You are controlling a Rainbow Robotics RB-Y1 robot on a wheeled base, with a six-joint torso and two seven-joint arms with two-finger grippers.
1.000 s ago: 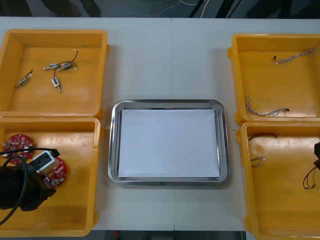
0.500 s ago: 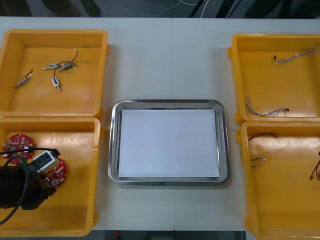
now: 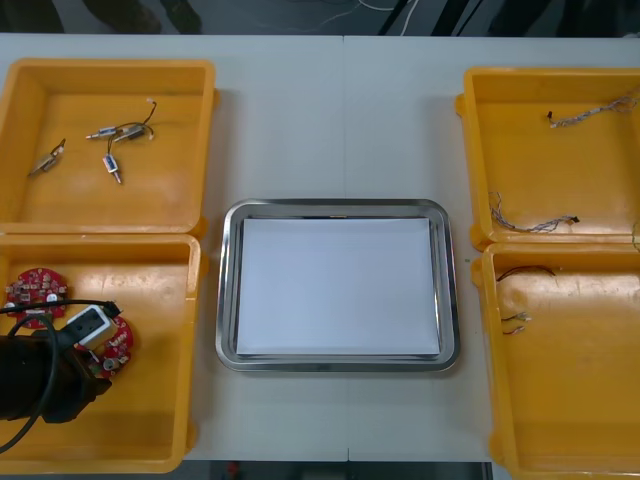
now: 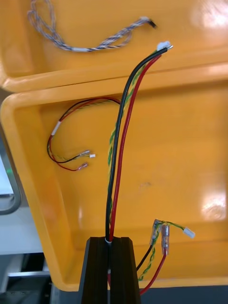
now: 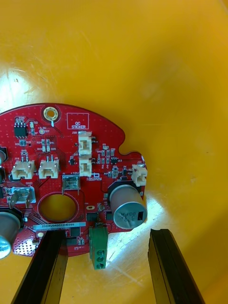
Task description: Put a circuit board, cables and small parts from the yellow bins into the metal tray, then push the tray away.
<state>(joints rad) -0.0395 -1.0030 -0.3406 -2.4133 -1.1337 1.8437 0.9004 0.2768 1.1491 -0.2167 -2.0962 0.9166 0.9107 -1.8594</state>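
My right gripper (image 4: 109, 243) is shut on a red, black and yellow-green cable (image 4: 124, 123), which rises from the fingers over the near right yellow bin (image 4: 190, 156). The cable's other plugs (image 4: 164, 235) dangle beside the fingers. My left gripper (image 5: 107, 266) is open low in the near left bin (image 3: 150, 400), one finger over a round red circuit board (image 5: 71, 175) lying flat, the other beyond its edge. The left arm (image 3: 40, 380) covers part of that board (image 3: 118, 340). The metal tray (image 3: 337, 208), white inside, sits at the table's centre.
A second red board (image 3: 35, 290) lies beside the left arm. Small metal parts (image 3: 115, 135) are in the far left bin. Blue and white twisted cables (image 3: 535, 222) lie in the far right bin. Another red and black cable (image 4: 71, 142) rests in the near right bin.
The right gripper and its cable have passed out of the front view at the right edge. The left arm has shifted slightly toward the near edge over the board.
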